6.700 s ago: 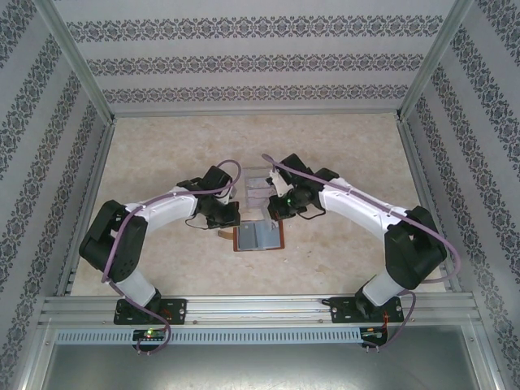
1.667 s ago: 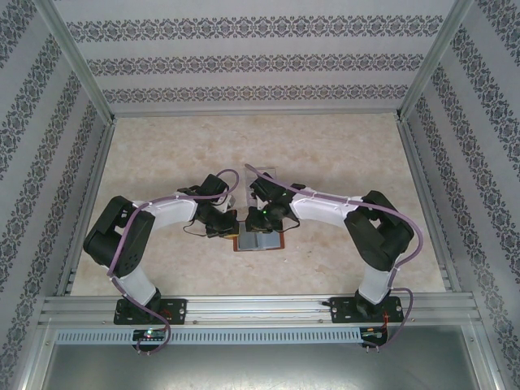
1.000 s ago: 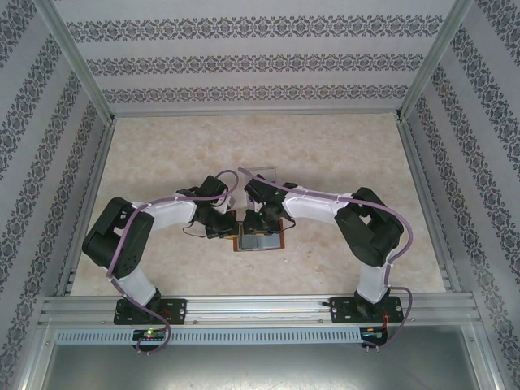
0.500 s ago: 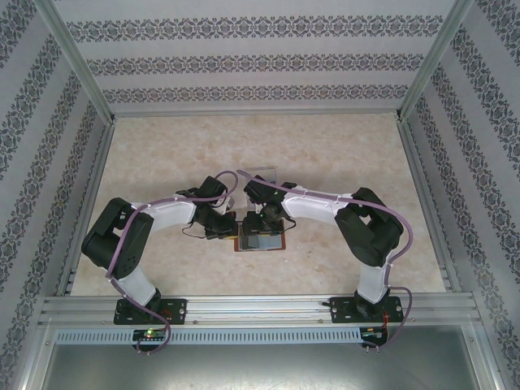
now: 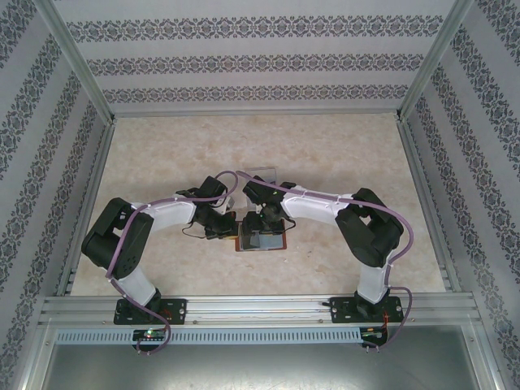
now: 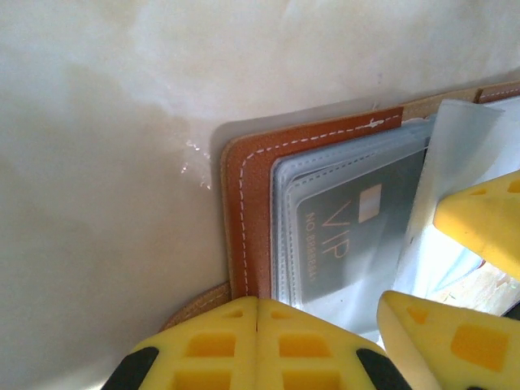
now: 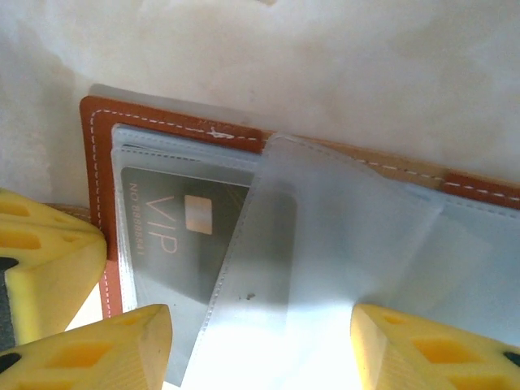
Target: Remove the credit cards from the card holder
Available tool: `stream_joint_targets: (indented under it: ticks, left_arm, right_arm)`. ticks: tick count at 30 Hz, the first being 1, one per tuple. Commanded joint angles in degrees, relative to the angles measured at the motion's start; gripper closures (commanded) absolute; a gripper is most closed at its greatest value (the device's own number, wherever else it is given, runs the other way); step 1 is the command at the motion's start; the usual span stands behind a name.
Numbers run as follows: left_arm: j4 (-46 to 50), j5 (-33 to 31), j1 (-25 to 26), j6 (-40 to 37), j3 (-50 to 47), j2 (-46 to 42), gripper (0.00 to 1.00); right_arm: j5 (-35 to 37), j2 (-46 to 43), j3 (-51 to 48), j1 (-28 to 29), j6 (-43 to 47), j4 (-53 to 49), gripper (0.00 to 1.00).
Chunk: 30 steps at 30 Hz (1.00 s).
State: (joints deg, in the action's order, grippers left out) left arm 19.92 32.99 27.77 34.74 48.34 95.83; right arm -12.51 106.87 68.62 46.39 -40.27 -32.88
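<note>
Seen from above, both arms fold inward from the lower corners, elbows bowed outward, wrists meeting at the centre of the frame. The left gripper (image 5: pixel 230 231) points down, its yellow fingers (image 6: pixel 219 345) pressed together. The right gripper (image 5: pixel 262 226), just beside it, has its fingers (image 7: pixel 122 349) spread well apart.

A robot lab enclosure: wallpaper-patterned walls (image 5: pixel 260 57) and aluminium frame rails (image 5: pixel 260 305) box in a beige marbled tabletop (image 5: pixel 341 154) mid-frame.
</note>
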Motion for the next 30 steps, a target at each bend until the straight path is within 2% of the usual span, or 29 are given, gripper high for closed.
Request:
stream_joint_targets:
  ticks: [1, 10, 26, 30]
  left_arm:
    - [0.4, -0.8, 0.5, -0.5, -0.1, -1.0, 0.97]
    - [0.9, -1.0, 0.5, -0.8, -0.1, -1.1, 0.97]
    - [1.5, -1.0, 0.5, -0.9, 0.8, -0.9, 0.97]
    - [1.8, -1.1, 0.6, -1.0, 0.9, -0.7, 0.97]
  right_arm:
    - [3.3, -0.2, 1.0, 0.6, -0.4, -3.9, 0.40]
    - [2.4, 2.1, 1.5, 0.6, -0.2, -3.5, 0.41]
    - [8.6, 0.4, 4.2, 1.2, 1.6, -10.3, 0.38]
    - [8.7, -0.6, 3.9, 1.2, 1.5, -10.3, 0.43]
